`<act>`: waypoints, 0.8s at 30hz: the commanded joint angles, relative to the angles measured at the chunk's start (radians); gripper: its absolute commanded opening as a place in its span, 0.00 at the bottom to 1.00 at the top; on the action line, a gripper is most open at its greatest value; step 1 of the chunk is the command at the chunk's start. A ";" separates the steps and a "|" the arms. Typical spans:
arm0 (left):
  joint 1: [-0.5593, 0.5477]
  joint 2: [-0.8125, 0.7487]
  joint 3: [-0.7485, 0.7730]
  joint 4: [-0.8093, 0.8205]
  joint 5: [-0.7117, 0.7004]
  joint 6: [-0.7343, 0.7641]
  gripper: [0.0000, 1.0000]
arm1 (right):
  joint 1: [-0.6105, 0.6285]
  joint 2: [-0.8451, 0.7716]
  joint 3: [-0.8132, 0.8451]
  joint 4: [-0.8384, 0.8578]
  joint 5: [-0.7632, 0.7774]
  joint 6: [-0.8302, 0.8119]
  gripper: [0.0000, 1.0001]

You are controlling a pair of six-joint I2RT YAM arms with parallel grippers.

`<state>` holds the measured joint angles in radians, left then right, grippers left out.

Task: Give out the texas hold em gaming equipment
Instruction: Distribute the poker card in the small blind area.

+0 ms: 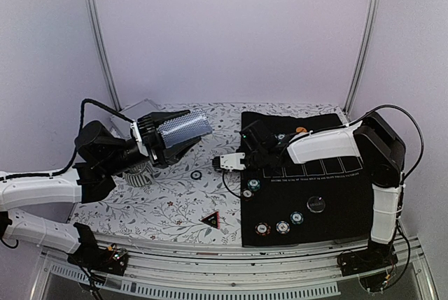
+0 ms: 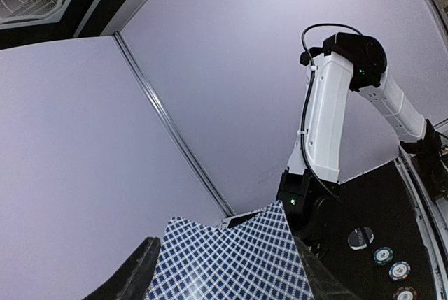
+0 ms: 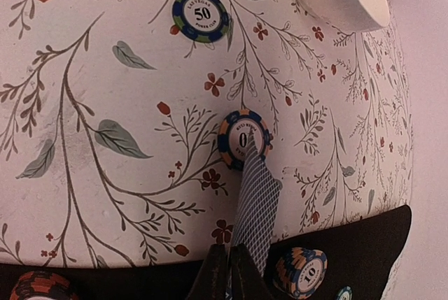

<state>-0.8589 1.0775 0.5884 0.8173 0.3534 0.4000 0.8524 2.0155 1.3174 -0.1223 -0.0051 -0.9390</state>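
Over the floral cloth (image 3: 105,69), one card (image 3: 255,209) is pinched edge-on in the closed right gripper (image 3: 225,272) near a chip (image 3: 243,139), apparently for dealing, while the deck (image 1: 187,126) is clamped aloft by the left gripper (image 2: 225,258).

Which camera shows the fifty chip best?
Right wrist: the 50 chip lies close, its number readable. Top view shows it as a tiny dark ring; left wrist misses it.

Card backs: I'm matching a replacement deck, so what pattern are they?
Blue-and-white diamond lattice, clearest on the cards in the left wrist view.
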 commanded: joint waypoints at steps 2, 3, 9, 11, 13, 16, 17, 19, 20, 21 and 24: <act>0.011 -0.015 -0.010 0.014 -0.002 0.010 0.56 | 0.008 -0.011 0.011 -0.031 0.001 0.016 0.07; 0.010 -0.016 -0.010 0.014 -0.002 0.009 0.56 | 0.010 -0.015 0.009 -0.032 -0.002 0.018 0.07; 0.010 -0.017 -0.010 0.014 -0.002 0.009 0.56 | 0.010 -0.025 0.001 -0.047 0.014 0.023 0.03; 0.010 -0.019 -0.009 0.014 -0.001 0.008 0.56 | 0.010 -0.034 -0.004 -0.048 0.013 0.030 0.03; 0.011 -0.019 -0.009 0.013 0.000 0.008 0.56 | 0.010 -0.039 -0.009 -0.057 -0.008 0.028 0.05; 0.010 -0.019 -0.009 0.013 0.001 0.008 0.56 | 0.015 -0.043 -0.003 -0.064 -0.017 0.033 0.12; 0.009 -0.019 -0.009 0.013 0.000 0.009 0.56 | 0.016 -0.044 0.003 -0.067 -0.018 0.037 0.16; 0.010 -0.019 -0.008 0.013 -0.001 0.010 0.56 | 0.021 -0.056 0.015 -0.079 -0.038 0.054 0.23; 0.010 -0.019 -0.008 0.013 0.001 0.010 0.56 | 0.022 -0.066 0.020 -0.081 -0.051 0.061 0.28; 0.010 -0.019 -0.008 0.013 0.001 0.010 0.56 | 0.022 -0.079 0.024 -0.080 -0.064 0.072 0.31; 0.010 -0.020 -0.009 0.013 -0.001 0.010 0.56 | 0.022 -0.134 0.022 -0.081 -0.102 0.100 0.43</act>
<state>-0.8581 1.0775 0.5884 0.8173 0.3538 0.4000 0.8665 1.9877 1.3170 -0.1944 -0.0418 -0.8833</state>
